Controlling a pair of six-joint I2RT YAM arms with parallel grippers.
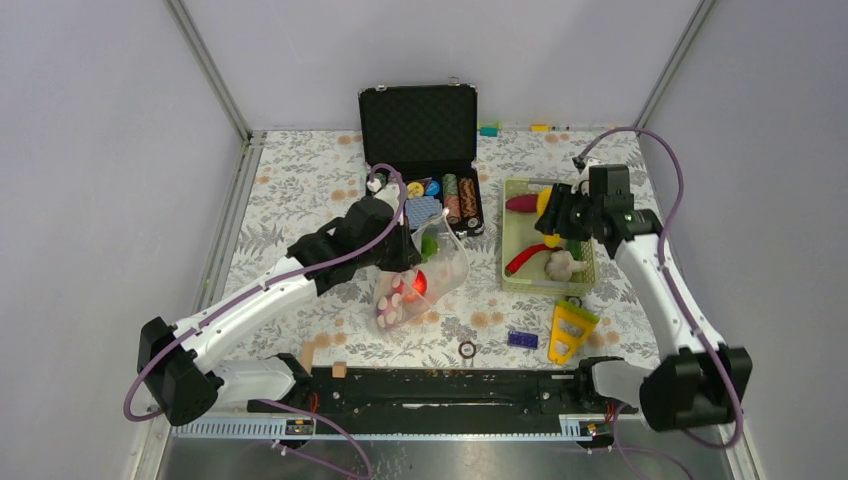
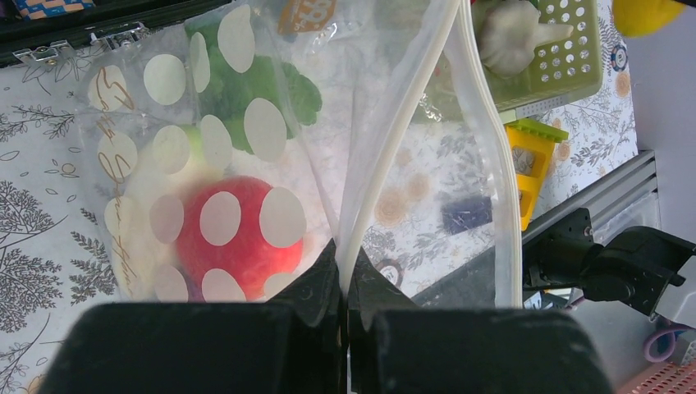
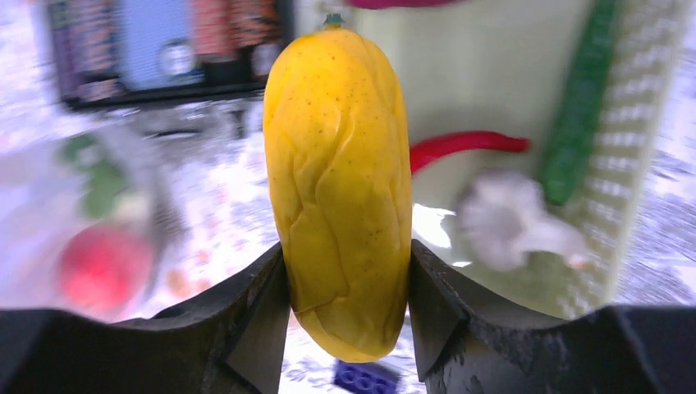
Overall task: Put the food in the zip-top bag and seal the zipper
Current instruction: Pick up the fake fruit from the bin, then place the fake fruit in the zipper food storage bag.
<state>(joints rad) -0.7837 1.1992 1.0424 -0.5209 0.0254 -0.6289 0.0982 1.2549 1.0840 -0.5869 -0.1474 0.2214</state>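
Right gripper (image 3: 349, 275): closed across the yellow food (image 3: 341, 180), which sits clamped between both fingers above the pale green basket (image 1: 514, 281).
Left gripper (image 2: 343, 283): jaws pressed together on one lip of the zip-top bag (image 2: 246, 164), pinching the zipper (image 2: 394, 152) and holding that edge up.
Long axis: the yellow food lies crosswise in the fingers, an end sticking out on either side.
Bag position: in the middle of the table, just beside the open black case (image 1: 418, 120), with a red round piece (image 2: 238, 234) and a green leafy piece (image 2: 275, 90) already inside.
Mouth: the two lips stand apart in the left wrist view, the gap opening toward the basket side.
Direction: the bag lies to the left of the right gripper, across a strip of patterned tablecloth (image 1: 290, 190).
Nearer arm: the left is at the bag already; the right carries the load and has to cross over.
Judgement: a tip-first entry looks best, since the fruit's length would then line up with a narrow opening.
In the basket: a red chili (image 3: 468, 144), a white piece (image 3: 509, 217) and a purple piece (image 1: 522, 203).
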